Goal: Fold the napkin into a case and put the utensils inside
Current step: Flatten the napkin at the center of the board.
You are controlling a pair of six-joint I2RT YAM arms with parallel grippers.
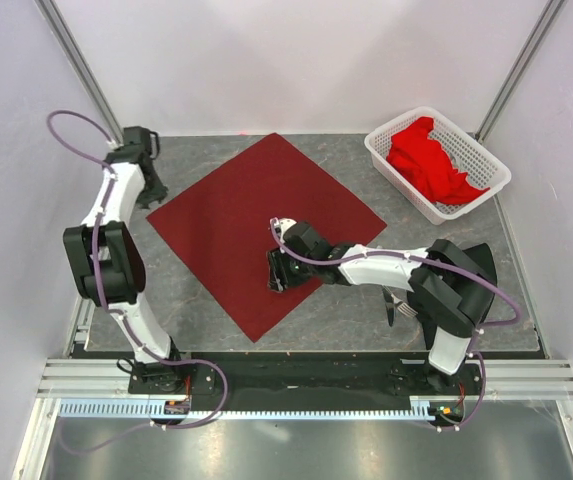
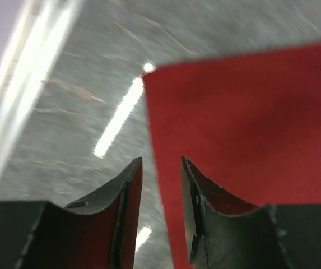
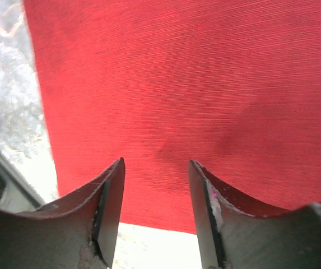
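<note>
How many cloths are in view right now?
2: a dark maroon square napkin spread flat mid-table, and a bright red crumpled cloth in the white plastic lattice basket at the far right; that heap could hide more.

A white basket (image 1: 396,180) (red cloth inside) fills the far right corner. The right arm (image 1: 376,265) overhangs the napkin (image 1: 236,215).

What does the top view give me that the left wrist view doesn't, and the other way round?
Only top: the whole napkin spread flat as a diamond, the right gripper over its near part, and the basket holding red cloth. Only left wrist: the left gripper open, its fingers straddling the napkin's edge near a corner. Both: napkin and grey table.
</note>
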